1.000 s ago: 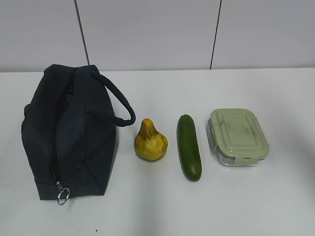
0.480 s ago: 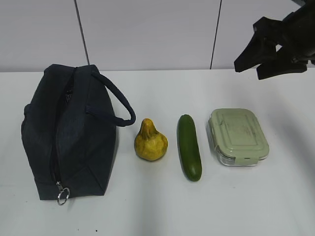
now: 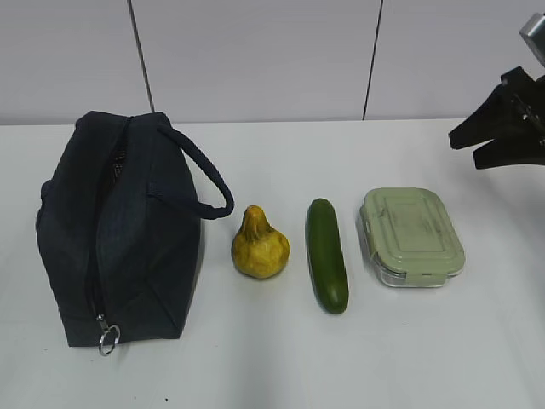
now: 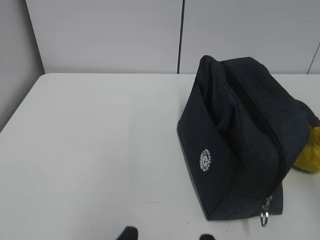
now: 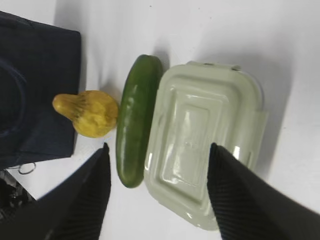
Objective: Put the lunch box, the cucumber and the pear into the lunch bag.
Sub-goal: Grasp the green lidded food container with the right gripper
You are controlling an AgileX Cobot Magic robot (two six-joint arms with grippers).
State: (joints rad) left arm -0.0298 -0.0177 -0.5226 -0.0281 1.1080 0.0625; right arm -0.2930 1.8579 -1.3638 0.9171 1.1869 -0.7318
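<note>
A: Well, where does everything sit on the worktop (image 3: 281, 366)?

B: In a row. The lunch bag (image 3: 119, 234) stands at the left, its zip open along the top with the metal ring pull (image 3: 108, 341) hanging at the near end. One loop handle (image 3: 204, 175) arches out toward the pear (image 3: 260, 245).

A: And the pear itself?

B: Just beside the bag, fat base toward the camera, narrow neck pointing away. The cucumber (image 3: 327, 254) lies near it on the right, lengthwise, apart from the pear. The lunch box (image 3: 412, 236) comes last, close beside the cucumber, its sage-green lid clipped on.

A: What about the right end effector (image 3: 504, 128)?

B: It hangs in the air at the right edge of the exterior view, behind and to the right of the lunch box. In the right wrist view its two dark fingers (image 5: 90, 195) stand well apart with nothing between them, framing the cucumber and the box lid below.

A: And the left end effector (image 4: 165, 235)?

B: Only its two fingertips peek in at the bottom of the left wrist view, part-way open, gripping nothing, short of the bag on bare worktop
</note>
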